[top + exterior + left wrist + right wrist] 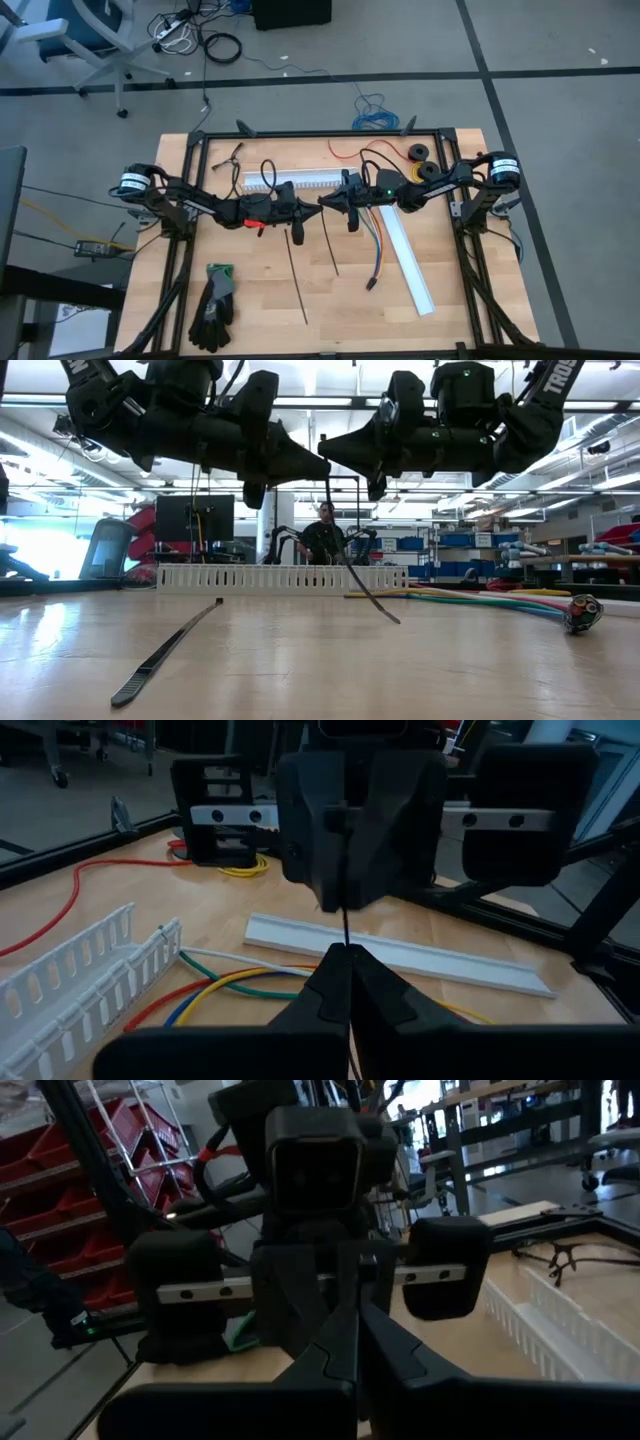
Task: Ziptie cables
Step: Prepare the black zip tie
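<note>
Table [260, 290] of light wood fills the lower middle of my overhead view, with a black frame [190, 200] around it. Both arms I see raised over the middle, tip against tip. My left gripper [312, 204] is pressed together, and the right gripper [325, 202] is pressed together too; each pinches the same black zip tie [329, 240], which hangs down from between them and reaches the wood. White slotted channel [290, 180] lies behind the grippers, and a plain white strip [408, 260] lies slanted on the right side. The cables [374, 235] rest on the table between the hanging tie and this strip, under the right arm, their dark connector [583, 612] at the near end. A second zip tie [297, 275] lies flat nearby. Black gloves [213, 305] sit at the near left corner.
</note>
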You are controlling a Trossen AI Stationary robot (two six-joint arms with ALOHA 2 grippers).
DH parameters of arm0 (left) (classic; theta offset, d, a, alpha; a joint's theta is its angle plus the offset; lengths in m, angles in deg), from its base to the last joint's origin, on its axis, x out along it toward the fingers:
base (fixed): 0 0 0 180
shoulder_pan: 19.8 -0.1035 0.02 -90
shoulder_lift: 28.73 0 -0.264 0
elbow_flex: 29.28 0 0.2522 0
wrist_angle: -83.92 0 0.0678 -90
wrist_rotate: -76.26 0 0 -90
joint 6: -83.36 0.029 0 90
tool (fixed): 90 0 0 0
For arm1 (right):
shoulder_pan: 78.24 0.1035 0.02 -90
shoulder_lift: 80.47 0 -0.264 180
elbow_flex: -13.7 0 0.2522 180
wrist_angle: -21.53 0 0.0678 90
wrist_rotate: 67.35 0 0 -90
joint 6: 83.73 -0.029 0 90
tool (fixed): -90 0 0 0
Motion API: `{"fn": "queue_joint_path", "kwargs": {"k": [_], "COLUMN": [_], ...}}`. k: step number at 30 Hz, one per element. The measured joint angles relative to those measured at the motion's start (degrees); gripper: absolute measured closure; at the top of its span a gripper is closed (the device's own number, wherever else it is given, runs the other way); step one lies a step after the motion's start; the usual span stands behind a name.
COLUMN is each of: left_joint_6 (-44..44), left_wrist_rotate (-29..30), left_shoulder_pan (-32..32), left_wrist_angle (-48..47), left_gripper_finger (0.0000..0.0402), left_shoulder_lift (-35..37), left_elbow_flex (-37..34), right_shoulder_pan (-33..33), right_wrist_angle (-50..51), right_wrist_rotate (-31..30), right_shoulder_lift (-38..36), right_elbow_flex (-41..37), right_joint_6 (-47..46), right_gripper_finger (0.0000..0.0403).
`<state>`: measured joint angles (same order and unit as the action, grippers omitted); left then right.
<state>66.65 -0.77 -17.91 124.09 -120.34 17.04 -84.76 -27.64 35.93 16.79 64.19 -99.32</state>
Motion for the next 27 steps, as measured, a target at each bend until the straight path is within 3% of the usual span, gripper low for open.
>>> {"fn": "queue_joint_path", "kwargs": {"k": [19, 24, 27], "left_joint_6": [0.02, 1.48, 1.54], "left_wrist_rotate": [-0.51, 0.44, 0.67], "left_shoulder_pan": [0.00, 0.00, 0.00], "left_wrist_angle": [2.52, 3.51, 4.03], "left_gripper_finger": [0.0315, 0.0322, 0.0349], "left_shoulder_lift": [0.09, 0.09, 0.09], "left_elbow_flex": [0.02, 0.02, 0.02], "right_shoulder_pan": [0.13, 0.15, 0.14], "right_wrist_angle": [-1.50, -2.84, -3.21], "right_wrist_rotate": [-0.16, 0.06, 0.67], "right_shoulder_lift": [0.07, 0.09, 0.09], "right_elbow_flex": [-0.09, -0.09, -0.09], "right_joint_6": [-0.01, -1.34, -2.36], "right_gripper_finger": [0.0403, 0.0403, 0.0403]}}
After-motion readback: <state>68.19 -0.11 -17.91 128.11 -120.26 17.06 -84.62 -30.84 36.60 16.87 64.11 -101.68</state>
